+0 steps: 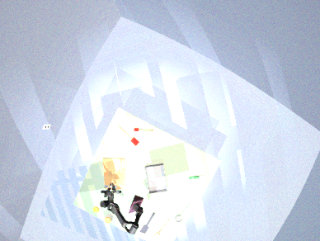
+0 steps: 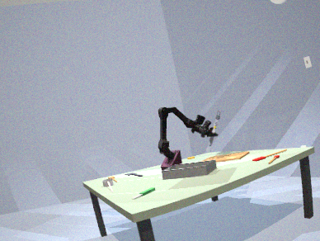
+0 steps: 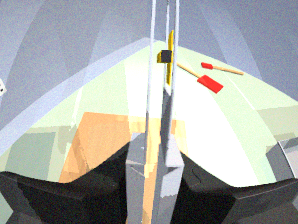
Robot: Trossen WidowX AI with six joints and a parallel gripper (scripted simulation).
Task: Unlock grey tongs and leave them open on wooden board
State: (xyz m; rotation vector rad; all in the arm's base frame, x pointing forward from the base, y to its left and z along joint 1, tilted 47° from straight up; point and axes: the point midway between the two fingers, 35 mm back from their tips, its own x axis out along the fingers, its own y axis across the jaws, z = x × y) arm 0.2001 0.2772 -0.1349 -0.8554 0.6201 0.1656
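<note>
My gripper is shut on the grey tongs, high above the table near the wooden board. In the exterior view the tongs stand nearly upright, leaning slightly, with one end above the fingers and one below. Which end bears the tips is too small to tell there. In the wrist view the long arms run close together past a yellow strip and a dark block. The roasting tin stands away from the board, without tongs across it.
Red-headed utensils lie beyond the board. A green-handled tool lies past the tin. Yellow round things lie near the board's near side. A dark-handled tool lies near the arm's base.
</note>
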